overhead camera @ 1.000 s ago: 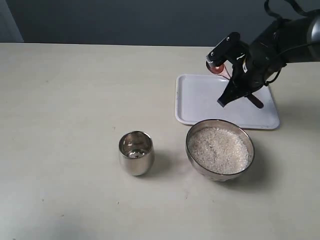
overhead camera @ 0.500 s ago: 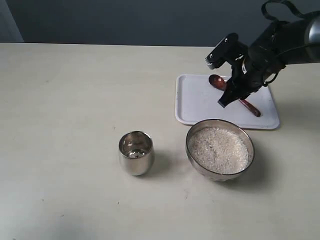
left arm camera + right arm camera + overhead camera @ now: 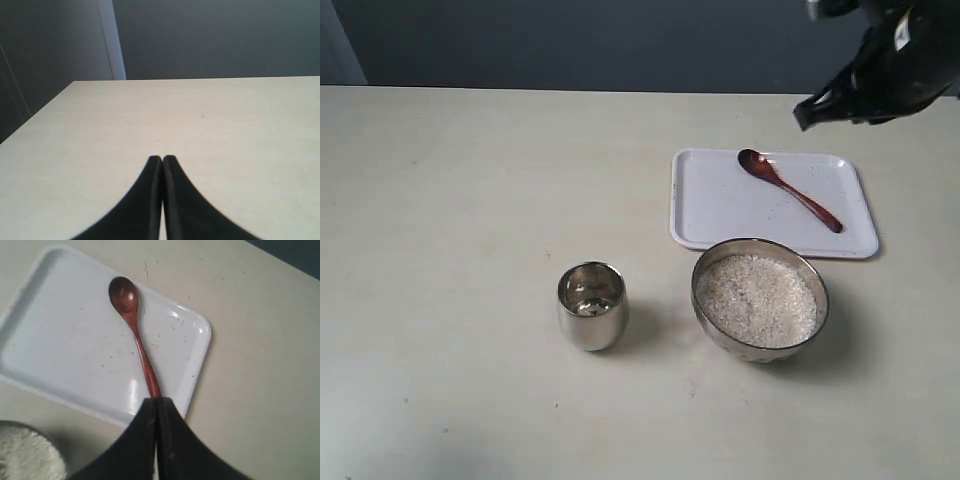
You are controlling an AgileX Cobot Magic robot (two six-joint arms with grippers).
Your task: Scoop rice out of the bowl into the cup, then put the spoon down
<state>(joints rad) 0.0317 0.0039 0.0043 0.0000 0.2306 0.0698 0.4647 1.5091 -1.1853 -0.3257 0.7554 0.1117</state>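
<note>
Right gripper: it has risen from just over the tray to the upper right corner of the exterior view, and is now clear of the spoon. In the wrist view its fingertips are pressed together and hold nothing.

Spoon: it lies flat on the tray, diagonally, with the scoop toward the far edge. This is the same position as half a second ago. A second ago it was still up at the gripper.

Bowl: on the table just in front of the tray, filled with rice, unmoved.

Cup: upright, left of the bowl and apart from it, unmoved.

Left gripper: fingers together, empty, over bare table.
</note>
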